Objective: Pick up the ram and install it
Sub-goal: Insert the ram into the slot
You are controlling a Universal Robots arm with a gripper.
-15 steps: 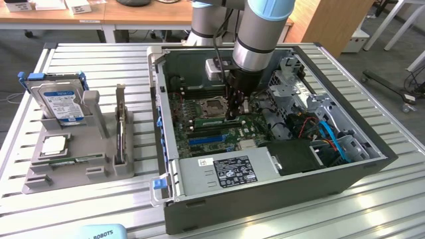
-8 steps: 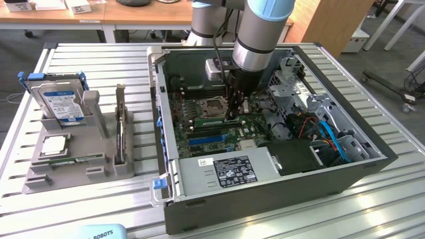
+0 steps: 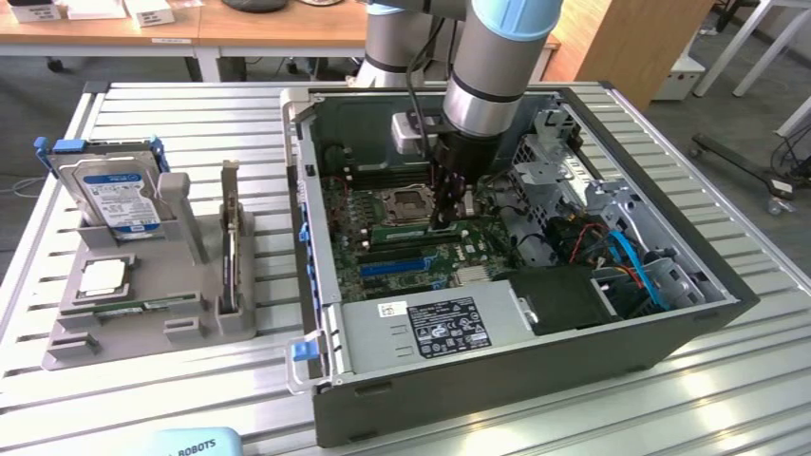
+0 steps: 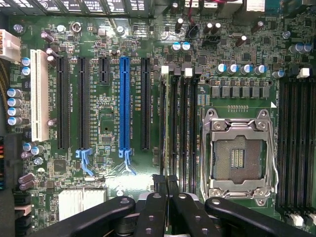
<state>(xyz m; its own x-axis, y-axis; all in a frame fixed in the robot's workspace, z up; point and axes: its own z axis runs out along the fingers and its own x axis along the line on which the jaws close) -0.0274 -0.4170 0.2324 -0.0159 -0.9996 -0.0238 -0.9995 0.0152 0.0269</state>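
The ram [image 3: 140,306], a narrow green stick with a pale label, stands upright at a memory slot inside the computer case; another stick lies flat in the front tray of a grey holder [image 3: 74,353] at the exterior view's left. My gripper [image 3: 443,223] hangs low inside the open computer case [image 3: 507,380], holding the ram. It sits over the motherboard beside the empty CPU socket [image 3: 408,201]. In the wrist view the gripper [image 4: 166,181] is shut, its black fingers [image 4: 157,207] pressed together with the ram's thin edge between them. They hover at the end of a bank of dark memory slots [image 4: 178,123] next to the CPU socket [image 4: 237,153].
The holder also carries an upright hard drive [image 3: 117,195], a square silver CPU chip [image 3: 104,275] and a thin card standing on edge [image 3: 230,242]. Inside the case are a power supply [image 3: 424,328], drive cages and cables [image 3: 628,261]. The slatted metal table [image 3: 190,399] surrounds everything.
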